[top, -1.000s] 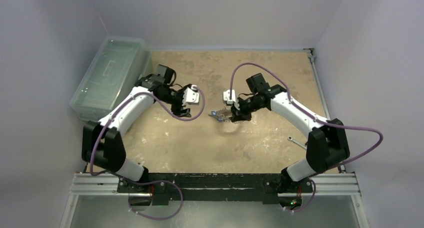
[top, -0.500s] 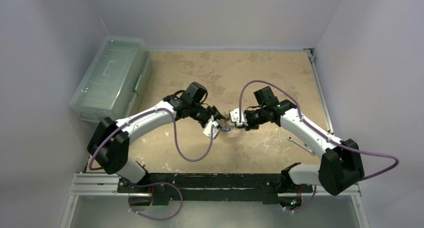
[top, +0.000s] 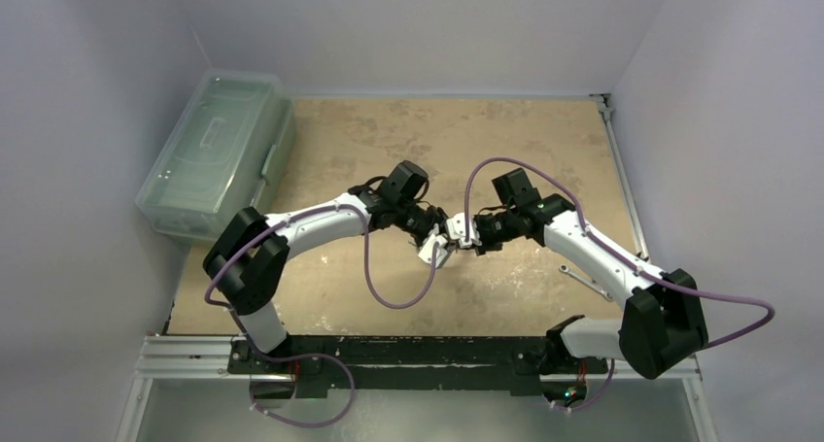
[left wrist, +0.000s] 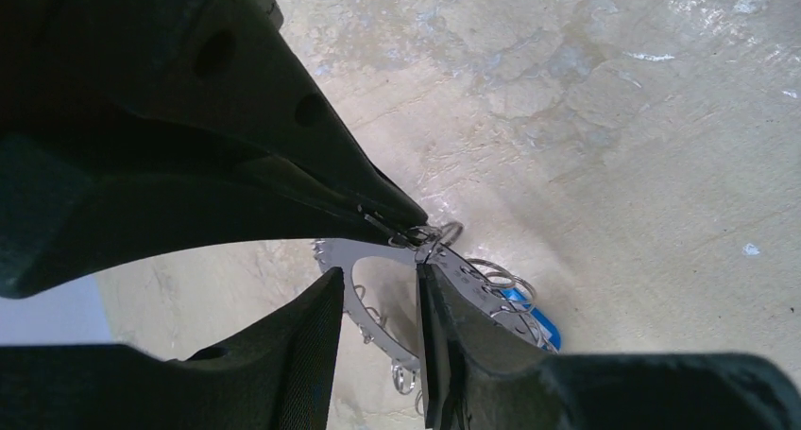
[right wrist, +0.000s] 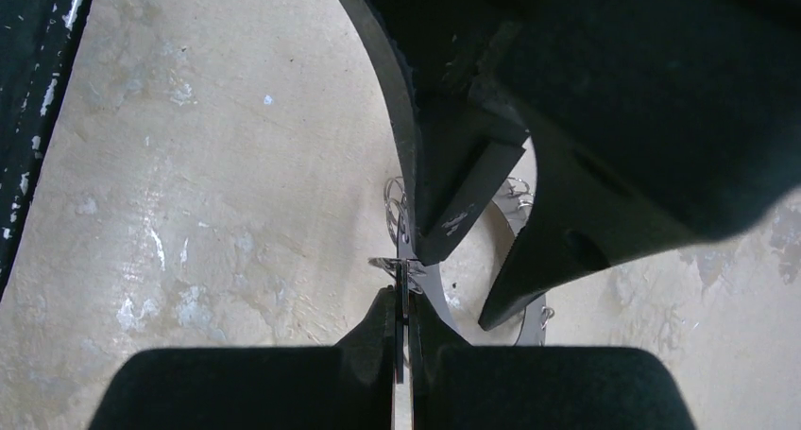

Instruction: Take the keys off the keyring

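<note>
Arms (top: 321, 217) bend inward, left gripper (left wrist: 380, 277) meeting right gripper (right wrist: 404, 298) at keyring (left wrist: 364, 307).

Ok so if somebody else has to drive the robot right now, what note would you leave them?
right gripper: fingers shut on the thin edge of the keyring.
left gripper: open, one finger on each side of the ring's band, not clamped on anything yet.
Where: the keyring sits between the two arms. The keys, one with a blue head, hang on it.
Done: the ring is gripped on one side.
Left: no key looks to be off yet. Probably pinch one key with the left fingers, work it off, then do the rest.
</note>
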